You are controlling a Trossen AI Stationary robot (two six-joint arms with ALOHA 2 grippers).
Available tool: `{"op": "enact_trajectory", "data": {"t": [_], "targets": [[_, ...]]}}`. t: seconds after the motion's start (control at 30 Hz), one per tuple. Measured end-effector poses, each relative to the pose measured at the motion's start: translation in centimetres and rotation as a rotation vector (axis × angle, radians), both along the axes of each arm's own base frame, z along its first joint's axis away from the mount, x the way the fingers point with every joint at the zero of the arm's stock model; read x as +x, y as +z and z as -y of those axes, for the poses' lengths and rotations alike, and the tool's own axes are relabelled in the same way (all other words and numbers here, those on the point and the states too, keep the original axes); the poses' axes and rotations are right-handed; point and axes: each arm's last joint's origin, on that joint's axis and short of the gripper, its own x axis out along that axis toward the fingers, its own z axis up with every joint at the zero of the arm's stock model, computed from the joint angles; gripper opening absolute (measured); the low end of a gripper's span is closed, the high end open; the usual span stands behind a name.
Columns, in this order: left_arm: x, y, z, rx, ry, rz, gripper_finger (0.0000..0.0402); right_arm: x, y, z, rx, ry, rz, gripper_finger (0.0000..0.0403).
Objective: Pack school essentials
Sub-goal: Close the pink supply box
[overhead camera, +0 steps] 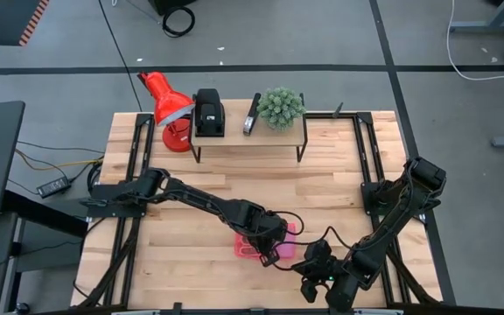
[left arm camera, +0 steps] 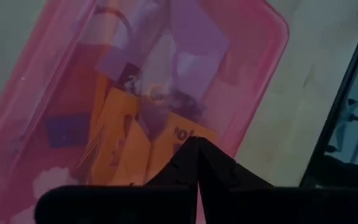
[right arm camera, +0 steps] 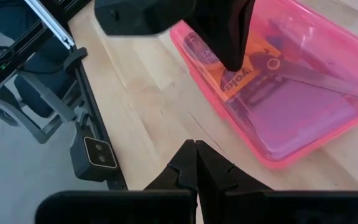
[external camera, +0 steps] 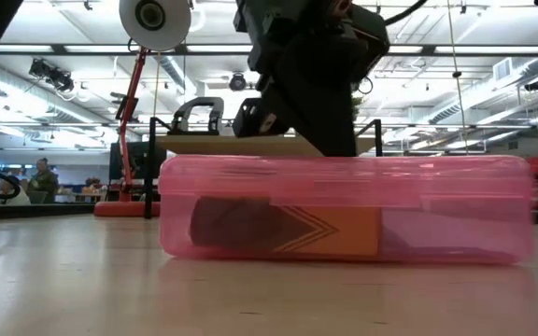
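A pink see-through case [overhead camera: 245, 248] lies flat on the table with its lid down, filling the low view [external camera: 344, 205]. Through the lid I see an orange crayon box [left arm camera: 123, 143], a lavender notepad [left arm camera: 191, 43], a small blue eraser [left arm camera: 58, 130] and scissor blades [right arm camera: 328, 81]. My left gripper [overhead camera: 268, 236] stands shut over the case's middle [right arm camera: 232, 62]. My right gripper [overhead camera: 313, 267] is shut, just right of the case toward the table's near edge [right arm camera: 196, 149], above bare wood. My left gripper comes from above, pointing down, with its shut fingertips [right arm camera: 234, 59] set on the case's lid [right arm camera: 253, 74] near the middle, over the orange box. The case stays flat on the table. The low view shows the fingers reaching the lid's top [external camera: 334, 157].
At the far edge stands a wooden shelf [overhead camera: 248, 133] carrying black devices [overhead camera: 208, 112] and a small plant [overhead camera: 281, 107], with a red lamp [overhead camera: 166, 101] at its left. Bare wood lies between the shelf and the case. Black frame rails [right arm camera: 55, 37] run along the table's sides.
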Motion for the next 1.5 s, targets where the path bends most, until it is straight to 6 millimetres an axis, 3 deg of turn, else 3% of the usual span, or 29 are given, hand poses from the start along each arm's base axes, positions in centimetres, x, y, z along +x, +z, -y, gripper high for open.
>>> {"op": "enact_trajectory", "data": {"t": [0.3, 0.57, 0.77, 0.93, 1.2, 1.5], "targets": [[-0.7, 3.7, -1.3, 0.024, 0.042, 0.081, 0.0013, 0.0, 0.0, 0.0, -0.001, 0.0, 0.0, 0.0006], [-0.9, 3.8, -0.8, 0.018, 0.028, 0.076, 0.0012, 0.0, 0.0, 0.0, -0.001, 0.0, -0.001, 0.0006], [-0.9, 3.9, 0.7, 0.006, 0.002, 0.114, 0.0016, 0.0, 0.0, 0.0, 0.005, -0.005, 0.0, 0.0006], [-0.7, 2.3, 1.5, 0.083, -0.01, 0.101, 0.0006, 0.0, 0.0, 0.0, 0.006, -0.006, 0.0, 0.0006], [0.1, -2.9, -0.4, 0.149, 0.028, -0.066, 0.0019, -0.2, 0.0, -0.2, 0.047, -0.008, -0.01, 0.0006], [0.3, -3.1, -1.2, 0.132, 0.005, -0.07, 0.0008, -0.7, 0.9, -0.1, 0.063, 0.002, -0.006, 0.0006]]}}
